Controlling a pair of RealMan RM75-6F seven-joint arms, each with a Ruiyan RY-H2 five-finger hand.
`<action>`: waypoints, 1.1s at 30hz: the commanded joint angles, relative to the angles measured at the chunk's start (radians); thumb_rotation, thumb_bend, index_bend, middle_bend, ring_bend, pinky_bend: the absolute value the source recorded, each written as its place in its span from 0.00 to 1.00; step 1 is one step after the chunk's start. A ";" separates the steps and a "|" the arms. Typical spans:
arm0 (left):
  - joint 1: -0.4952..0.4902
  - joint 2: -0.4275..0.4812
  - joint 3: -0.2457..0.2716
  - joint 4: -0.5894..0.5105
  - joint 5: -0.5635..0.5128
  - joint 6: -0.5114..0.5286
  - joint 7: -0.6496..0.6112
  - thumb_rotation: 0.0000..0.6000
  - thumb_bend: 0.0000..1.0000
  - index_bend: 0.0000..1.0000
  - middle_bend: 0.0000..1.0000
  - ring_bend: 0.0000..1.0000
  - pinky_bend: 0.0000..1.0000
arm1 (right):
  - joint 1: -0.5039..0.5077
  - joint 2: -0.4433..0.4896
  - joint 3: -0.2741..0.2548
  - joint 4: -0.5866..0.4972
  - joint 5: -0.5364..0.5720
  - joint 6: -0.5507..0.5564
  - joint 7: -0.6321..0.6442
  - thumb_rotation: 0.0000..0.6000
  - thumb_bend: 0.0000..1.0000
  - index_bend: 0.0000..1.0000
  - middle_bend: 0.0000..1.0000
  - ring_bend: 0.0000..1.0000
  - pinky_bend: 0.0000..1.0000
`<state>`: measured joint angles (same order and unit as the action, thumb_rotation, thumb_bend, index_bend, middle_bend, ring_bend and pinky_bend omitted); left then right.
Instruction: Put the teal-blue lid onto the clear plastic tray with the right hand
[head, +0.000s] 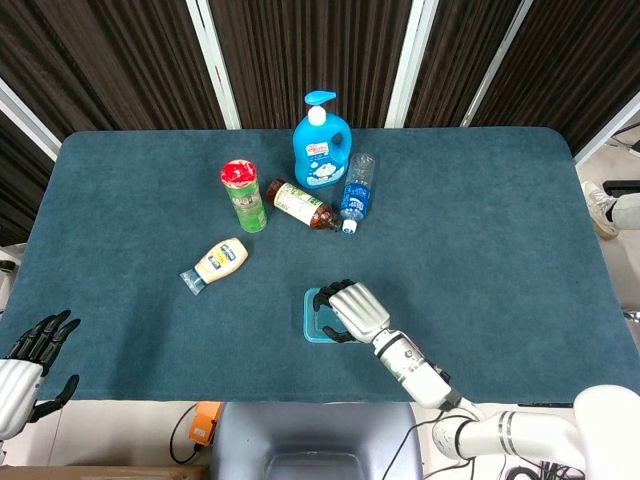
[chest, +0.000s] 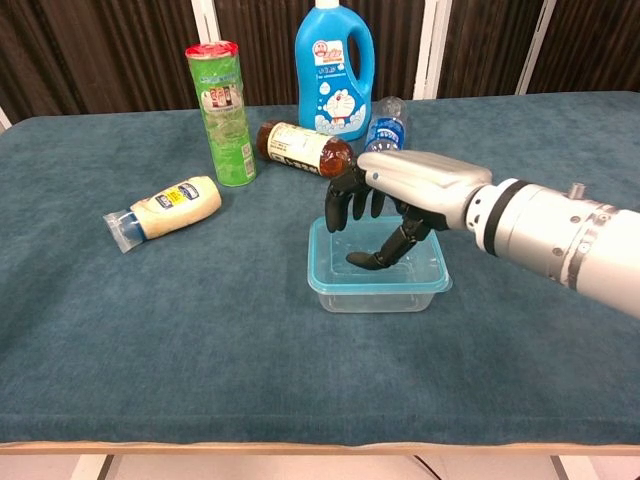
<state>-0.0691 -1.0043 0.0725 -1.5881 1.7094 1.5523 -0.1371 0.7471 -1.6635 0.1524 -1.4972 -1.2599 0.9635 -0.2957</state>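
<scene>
one robot hand (chest: 385, 215) hovers half-curled, empty, over the teal-blue lid (chest: 345, 272).

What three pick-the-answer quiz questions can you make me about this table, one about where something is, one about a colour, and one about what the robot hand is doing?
1. Where is the white squeeze bottle?
A. Left of the clear plastic tray
B. Inside the tray
C. Behind the blue jug

2. What colour is the cap on the green can?
A. Yellow
B. Red
C. Black

3. What is the right robot hand doing?
A. Holding the brown bottle
B. Lying flat on the cloth
C. Hanging over the teal-blue lid with nothing in it

Answers: 1 A, it lies on its side further left on the cloth. 2 B, the top shows red in both views. 3 C, its fingers are curled above the lid, which sits on the tray.
</scene>
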 joint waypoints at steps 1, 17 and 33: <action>0.000 0.000 0.000 0.000 0.001 0.001 0.000 1.00 0.40 0.00 0.00 0.00 0.16 | 0.002 -0.012 -0.002 0.014 0.006 -0.003 -0.008 1.00 0.46 0.55 0.49 0.39 0.47; 0.002 0.001 0.000 0.001 0.003 0.006 -0.005 1.00 0.40 0.00 0.00 0.00 0.16 | 0.010 -0.048 -0.005 0.057 0.019 -0.017 -0.011 1.00 0.46 0.54 0.49 0.38 0.47; 0.002 0.002 0.001 0.002 0.007 0.008 -0.007 1.00 0.40 0.00 0.00 0.00 0.16 | 0.003 -0.052 -0.020 0.073 0.009 -0.024 0.003 1.00 0.46 0.54 0.49 0.38 0.47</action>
<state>-0.0671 -1.0028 0.0734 -1.5864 1.7161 1.5604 -0.1436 0.7497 -1.7154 0.1322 -1.4246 -1.2509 0.9392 -0.2925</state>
